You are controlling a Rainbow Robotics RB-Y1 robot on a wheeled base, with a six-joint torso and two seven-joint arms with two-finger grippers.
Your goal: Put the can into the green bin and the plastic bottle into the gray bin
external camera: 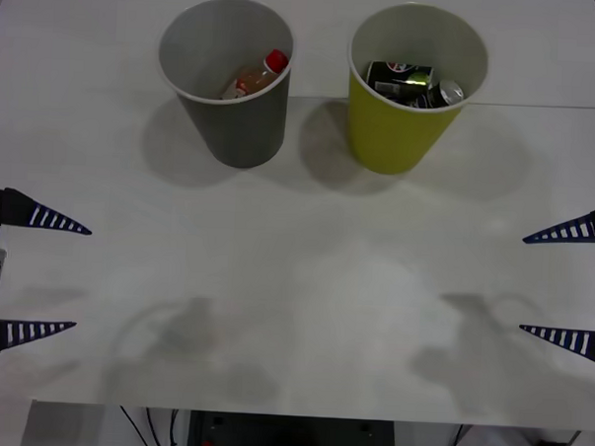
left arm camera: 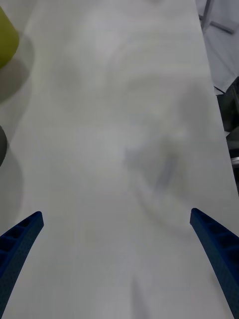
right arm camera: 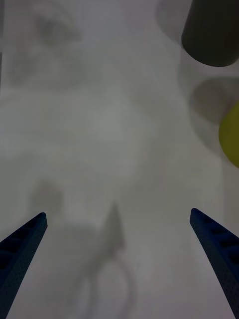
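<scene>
We saw the can [external camera: 401, 77] in the green bin [external camera: 392, 138] and the plastic bottle [external camera: 255, 77] in the gray bin [external camera: 242, 127], both probably light, smooth, best held round the middle, while the left pincer [external camera: 36, 274] and right pincer [external camera: 563, 284] waited wide apart over the counter [external camera: 295, 282].

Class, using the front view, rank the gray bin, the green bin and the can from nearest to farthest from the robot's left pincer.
1. The gray bin, on the table's far side, is nearest the open left pincer at the left edge.
2. The green bin, to the gray bin's right, comes next.
3. The can, lying inside the green bin, is farthest, though only narrowly beyond the bin's near wall.
</scene>
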